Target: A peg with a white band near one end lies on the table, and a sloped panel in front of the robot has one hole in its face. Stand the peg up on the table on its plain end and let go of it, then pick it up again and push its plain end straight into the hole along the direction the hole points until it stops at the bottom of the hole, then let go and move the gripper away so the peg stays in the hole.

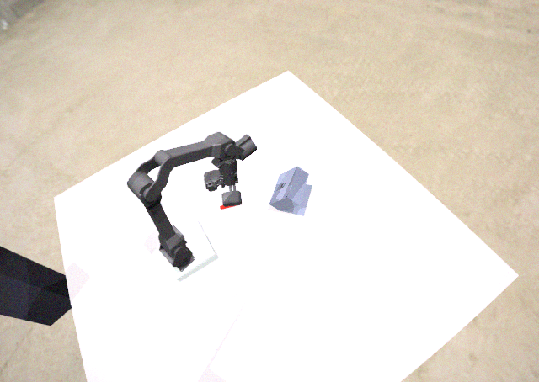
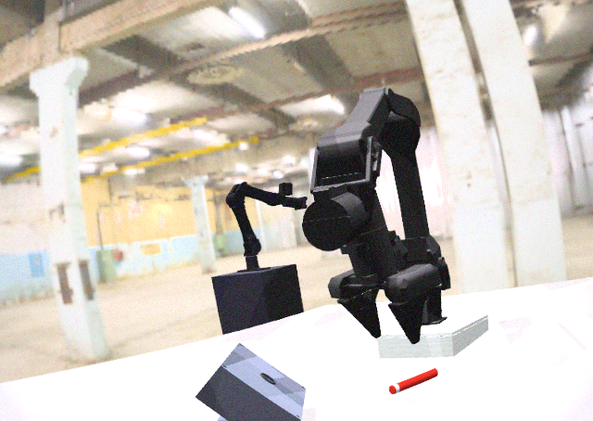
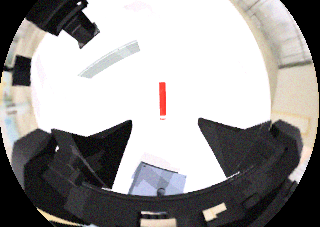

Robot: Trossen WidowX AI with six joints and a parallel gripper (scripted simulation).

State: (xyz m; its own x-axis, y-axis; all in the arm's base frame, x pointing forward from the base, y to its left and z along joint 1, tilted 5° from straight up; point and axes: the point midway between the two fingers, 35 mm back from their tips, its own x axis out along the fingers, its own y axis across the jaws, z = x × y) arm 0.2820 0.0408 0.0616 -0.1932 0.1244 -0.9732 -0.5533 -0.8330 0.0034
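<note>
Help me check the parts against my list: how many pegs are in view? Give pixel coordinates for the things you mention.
1. The red peg point(image 1: 224, 207) point(image 2: 415, 380) point(image 3: 162, 99) lies on its side on the table, between the arm's pale base slab point(image 1: 198, 270) point(image 2: 415, 347) point(image 3: 111, 58) and the sloped panel point(image 1: 292, 188) point(image 2: 258, 383) point(image 3: 152, 180). Others might be hidden behind the arm.

Your dark arm point(image 1: 189, 151) bends over the white table point(image 1: 348, 256), its gripper point(image 1: 232, 191) pointing down. You can see part of a red peg point(image 1: 224, 206) poking out beneath it, apart from the blue-grey sloped block point(image 1: 289, 191).
</note>
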